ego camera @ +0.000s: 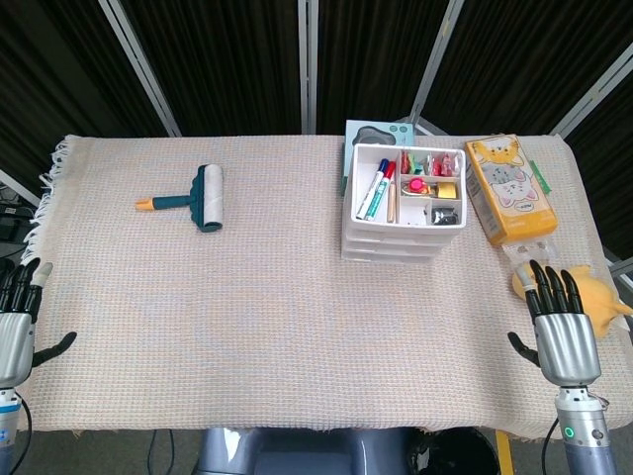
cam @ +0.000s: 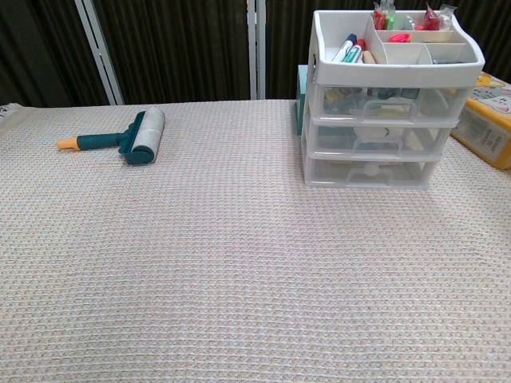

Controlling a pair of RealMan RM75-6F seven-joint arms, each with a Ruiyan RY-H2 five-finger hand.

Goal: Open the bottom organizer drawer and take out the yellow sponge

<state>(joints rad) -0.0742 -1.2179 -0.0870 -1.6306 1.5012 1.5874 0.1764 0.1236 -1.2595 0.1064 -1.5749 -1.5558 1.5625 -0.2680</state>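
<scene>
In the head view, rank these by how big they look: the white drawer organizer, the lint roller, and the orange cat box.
1. White drawer organizer, largest.
2. Orange cat box, somewhat smaller.
3. Lint roller, smallest.
All three lie at a similar depth on the table, so nearness hardly skews this.
</scene>
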